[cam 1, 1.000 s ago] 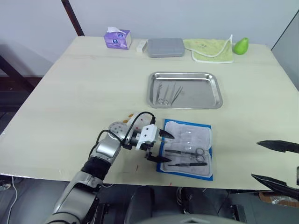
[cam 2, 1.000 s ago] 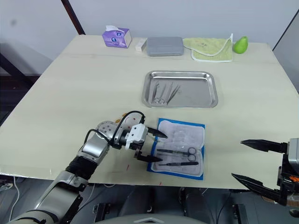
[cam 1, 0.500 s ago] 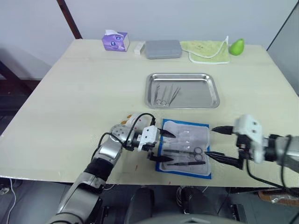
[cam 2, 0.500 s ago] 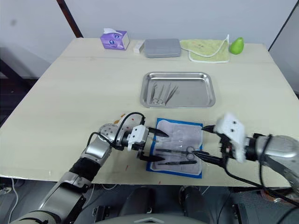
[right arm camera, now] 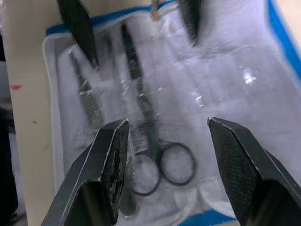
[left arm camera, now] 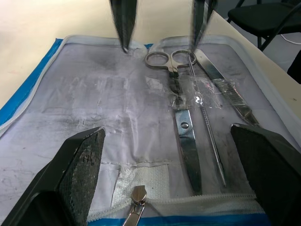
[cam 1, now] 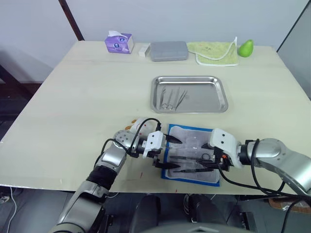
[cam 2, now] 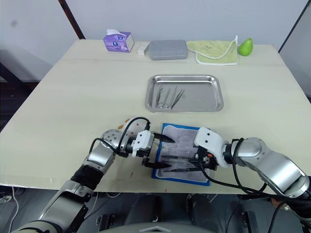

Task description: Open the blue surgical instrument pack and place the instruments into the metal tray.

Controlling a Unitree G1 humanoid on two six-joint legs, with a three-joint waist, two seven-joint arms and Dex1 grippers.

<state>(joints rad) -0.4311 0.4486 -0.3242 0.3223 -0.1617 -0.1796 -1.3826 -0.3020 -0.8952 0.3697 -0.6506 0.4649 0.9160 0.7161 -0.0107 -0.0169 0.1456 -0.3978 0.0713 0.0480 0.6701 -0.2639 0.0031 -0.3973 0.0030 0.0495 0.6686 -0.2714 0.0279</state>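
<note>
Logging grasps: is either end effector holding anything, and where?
Neither. Left end effector and right end effector are both open over the pack.

The pack (cam 1: 193,154) is showing a bright blue border around a cloudy whitish inner face. The tools (left arm camera: 188,141) lying in it are gleaming silver-grey — the scissors (right arm camera: 155,169) are looking darker at the rings. The tray (cam 1: 189,93) is shining pale steel. Both grippers, left (cam 1: 166,152) and right (cam 1: 200,157), are wearing black fingers on white housings. Along the far edge of the cream table (cam 1: 87,92), a purple tissue box (cam 1: 119,42), a grey case (cam 1: 168,50), a lime-green cloth (cam 1: 216,52) and a green pear (cam 1: 246,48) are sitting.
</note>
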